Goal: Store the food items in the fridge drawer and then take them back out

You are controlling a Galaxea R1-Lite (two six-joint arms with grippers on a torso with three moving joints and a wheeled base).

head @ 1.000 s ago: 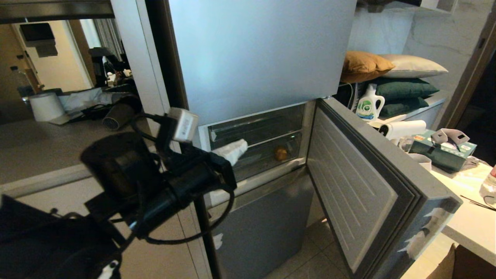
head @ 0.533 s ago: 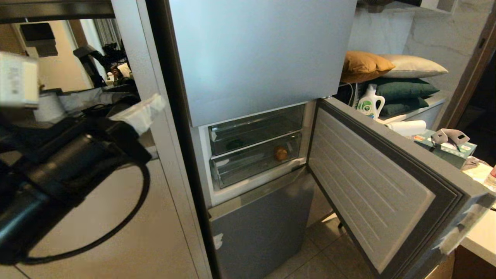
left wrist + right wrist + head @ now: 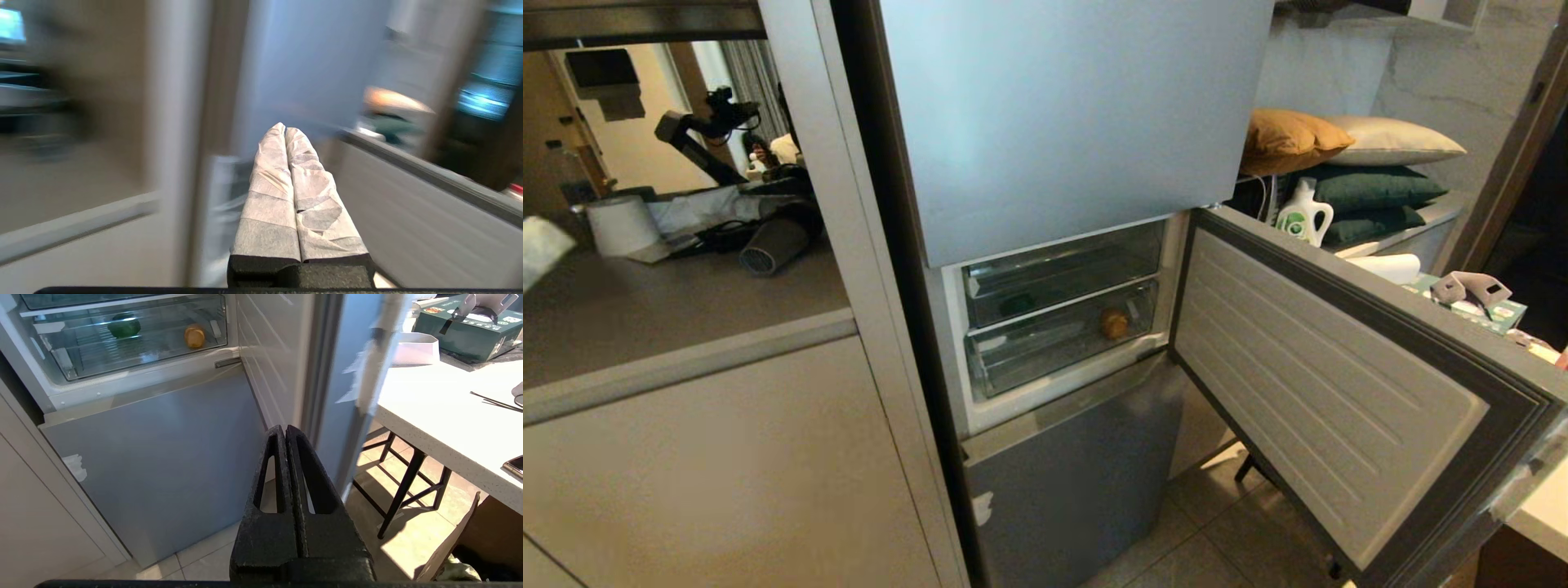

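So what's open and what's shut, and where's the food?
middle fridge door: swung wide open
top fridge door: shut
fridge drawer: pushed in
green pepper: inside the drawer
potato: inside the drawer
left gripper: shut, holding nothing
right gripper: shut, holding nothing, low before the fridge

The left gripper (image 3: pixel 285 130) has its two white-wrapped fingers (image 3: pixel 267 196) pressed flat together along their whole length, with nothing between them, and it points roughly level. In the head view only a pale tip of it shows at the far left edge (image 3: pixel 538 249). The right gripper (image 3: pixel 285 430) hangs low and points down and forward, its black fingers (image 3: pixel 314 486) likewise closed against each other and empty.
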